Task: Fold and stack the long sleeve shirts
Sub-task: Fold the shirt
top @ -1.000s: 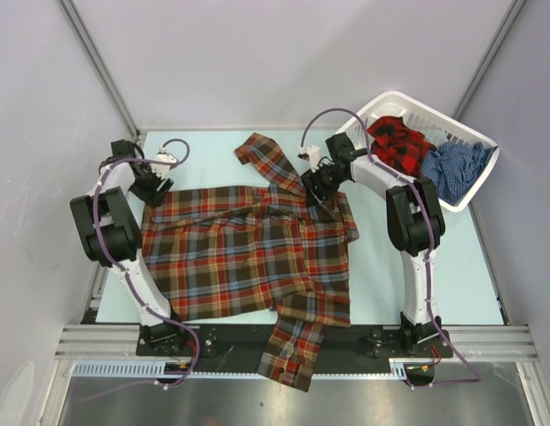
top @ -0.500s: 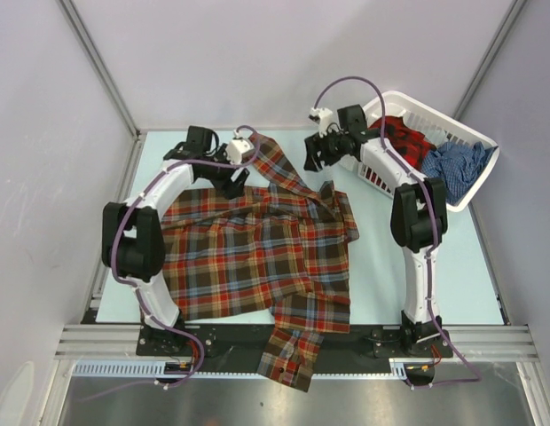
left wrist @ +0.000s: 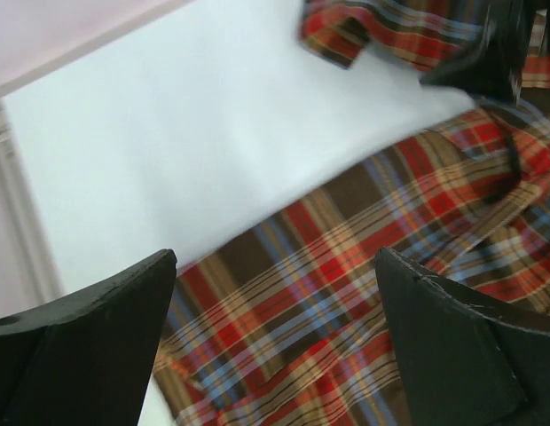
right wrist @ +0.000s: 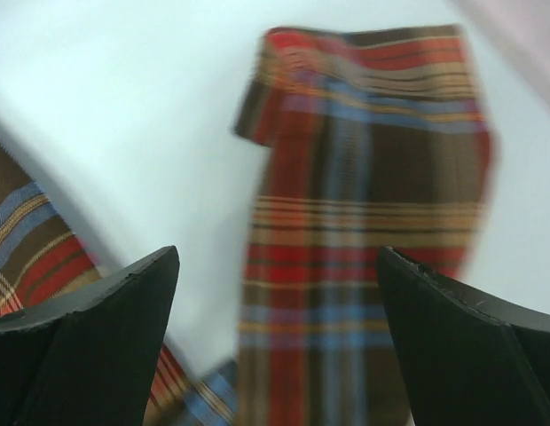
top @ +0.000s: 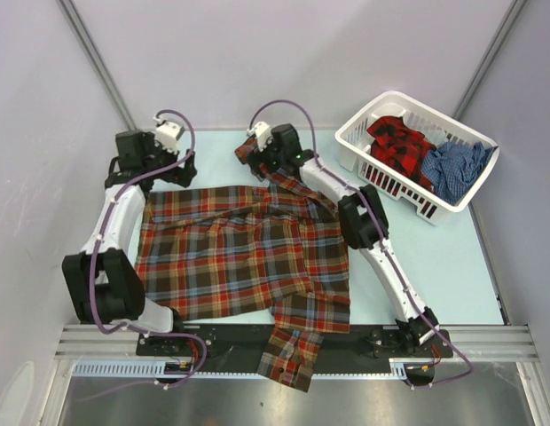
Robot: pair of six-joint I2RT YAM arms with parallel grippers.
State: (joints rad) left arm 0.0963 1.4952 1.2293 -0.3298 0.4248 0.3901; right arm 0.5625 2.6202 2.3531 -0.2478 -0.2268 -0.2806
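Note:
The brown/red-orange/light-blue plaid shirt (top: 244,257) lies spread on the table. One sleeve (top: 255,149) reaches to the far side and the other hangs over the near edge (top: 288,355). My left gripper (top: 168,167) is open and empty above the shirt's far left corner (left wrist: 364,266). My right gripper (top: 264,155) is open and empty over the far sleeve (right wrist: 364,177), whose cuff shows between its fingers. The red-and-black plaid shirt (top: 399,142) and the blue checked shirt (top: 452,164) lie crumpled in the basket.
The white plastic laundry basket (top: 373,182) stands at the far right of the pale table (top: 435,266). Bare table (left wrist: 168,133) lies between the two grippers at the far edge. Grey walls close in the back and sides.
My right gripper has swung left from beside the basket to the far sleeve. My left gripper went toward the middle, then back to the far left corner. The shirt's collar area lies flatter.

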